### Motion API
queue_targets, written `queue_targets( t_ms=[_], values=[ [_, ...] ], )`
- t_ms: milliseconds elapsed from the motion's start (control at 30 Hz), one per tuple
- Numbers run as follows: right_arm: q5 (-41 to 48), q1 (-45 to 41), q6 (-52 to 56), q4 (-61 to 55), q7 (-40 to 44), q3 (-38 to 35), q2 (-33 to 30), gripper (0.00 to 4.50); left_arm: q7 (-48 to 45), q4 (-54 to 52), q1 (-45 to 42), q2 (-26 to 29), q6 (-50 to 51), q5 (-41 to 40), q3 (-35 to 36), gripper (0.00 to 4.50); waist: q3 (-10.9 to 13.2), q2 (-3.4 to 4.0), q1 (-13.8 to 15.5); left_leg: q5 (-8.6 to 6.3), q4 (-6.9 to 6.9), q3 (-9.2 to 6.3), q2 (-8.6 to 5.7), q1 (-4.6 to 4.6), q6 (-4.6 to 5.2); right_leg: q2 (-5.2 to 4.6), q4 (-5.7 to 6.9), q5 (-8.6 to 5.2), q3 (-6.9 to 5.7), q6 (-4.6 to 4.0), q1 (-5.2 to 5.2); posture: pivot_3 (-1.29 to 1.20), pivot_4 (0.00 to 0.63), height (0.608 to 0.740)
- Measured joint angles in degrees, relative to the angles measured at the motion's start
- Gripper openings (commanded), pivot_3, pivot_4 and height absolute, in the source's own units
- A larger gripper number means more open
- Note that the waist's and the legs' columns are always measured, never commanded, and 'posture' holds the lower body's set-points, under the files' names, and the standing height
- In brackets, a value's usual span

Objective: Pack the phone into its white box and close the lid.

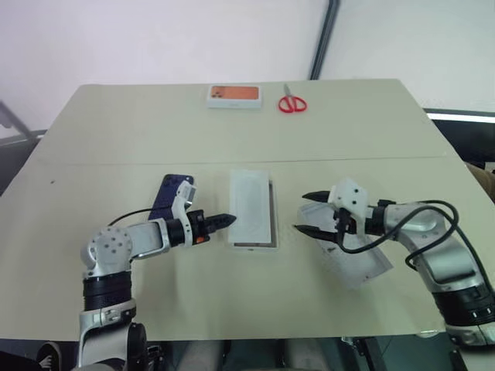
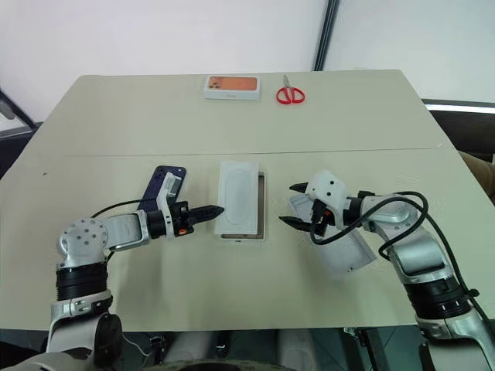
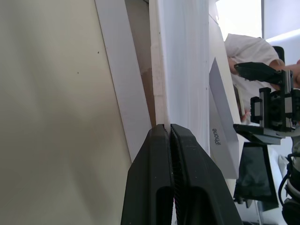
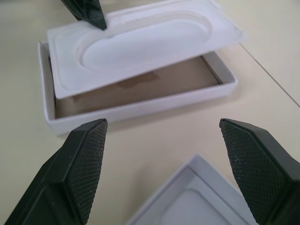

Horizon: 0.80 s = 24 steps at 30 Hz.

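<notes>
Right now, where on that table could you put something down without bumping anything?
The far half of the table is mostly bare, bordered at the back by the orange-topped box and scissors. So is the near edge. The middle is crowded: phone, white box with its insert card, lid, left gripper and right gripper.

The shallow white rectangular cardboard tray with a tan-brown floor (image 2: pixel 261 210) lies flat at the middle of the beige table (image 2: pixel 247 124). A flat white insert card with an oval recess (image 4: pixel 140 40) rests askew across its top, leaving a strip of the floor bare. Left of the tray, well apart, the slim dark navy-blue smartphone (image 2: pixel 160 185) lies flat. Right of the tray, the deeper white cardboard lid (image 2: pixel 346 251) lies open side up, angled to the tray.
</notes>
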Motion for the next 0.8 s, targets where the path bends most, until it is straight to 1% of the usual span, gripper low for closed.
queue_targets(
  t_ms=[100,200,300,333,367,433,600,700,800],
  values=[
    [-0.3,0.0,-0.7,0.3,-0.3,0.0,0.1,4.0,0.3,-0.1,0.0,-0.3,0.2,0.0,-0.1,0.0,0.0,-0.01,0.1,0.0,0.03,-0.01,0.0,-0.04,0.0,0.0,-0.01,0.02,-0.01,0.04,-0.01,0.0,0.15,0.74],
    [-1.1,-0.1,-1.1,0.7,-0.5,0.1,0.2,4.04,-0.1,-1.1,0.1,-0.2,0.6,0.0,-0.4,0.96,0.0,-0.02,0.1,0.0,0.01,-0.02,0.0,-0.05,0.0,0.01,-0.01,0.02,-0.01,0.04,-0.02,0.0,0.15,0.74],
    [-1.3,-0.2,-1.1,1.1,-0.6,0.3,0.5,4.04,-1.0,-2.8,0.2,0.1,0.5,-0.1,-1.4,2.44,0.0,0.0,0.0,0.0,0.01,-0.02,0.01,-0.04,0.0,0.01,-0.01,0.02,-0.01,0.04,-0.01,0.0,0.15,0.74],
    [-1.3,-0.2,-1.1,1.2,-0.7,0.5,0.7,4.04,-1.3,-3.3,0.2,0.1,0.5,-0.2,-1.6,2.86,0.0,0.01,0.0,0.0,0.01,-0.02,0.01,-0.04,0.0,0.01,-0.01,0.02,-0.01,0.04,-0.01,0.0,0.15,0.74],
    [-1.4,-0.2,-1.1,1.2,-0.7,0.6,0.9,4.04,-1.7,-3.6,0.2,0.1,0.5,-0.4,-1.7,3.44,0.0,0.0,0.0,0.0,0.02,-0.02,0.01,-0.04,-0.01,0.02,0.0,0.02,-0.02,0.03,0.0,0.0,0.15,0.74],
    [-1.5,-0.3,-1.1,1.2,-0.8,1.0,1.2,4.04,-2.5,-4.2,0.2,0.1,0.6,-1.3,-1.8,4.41,0.0,0.01,0.0,0.0,0.03,-0.02,0.01,-0.03,-0.01,0.02,0.0,0.02,-0.02,0.03,0.01,0.0,0.15,0.74],
    [-1.6,-0.7,-1.1,1.2,-1.1,1.1,1.9,4.04,-2.8,-4.6,0.1,1.5,0.9,-2.1,-1.8,4.47,0.0,0.0,0.0,0.0,0.03,-0.02,0.0,-0.03,0.0,0.01,-0.01,0.02,-0.02,0.03,0.0,0.0,0.15,0.74],
    [-1.0,-2.0,-0.2,1.1,-1.9,1.1,4.0,4.04,-3.7,-4.6,0.1,4.5,0.5,-1.8,-1.9,4.47,0.0,0.01,-0.3,0.01,-0.03,-0.02,0.05,-0.03,-0.01,0.09,0.0,0.02,0.01,0.03,-0.04,0.0,0.15,0.74],
    [0.3,-3.9,2.3,0.8,-3.2,1.3,7.1,4.04,-5.9,-5.1,0.3,8.2,-2.0,-0.2,-3.0,4.47,0.0,0.01,-0.2,0.02,-0.06,-0.04,0.08,-0.06,-0.04,0.12,0.0,0.02,0.01,0.02,-0.09,0.0,0.15,0.74]
  ],
)
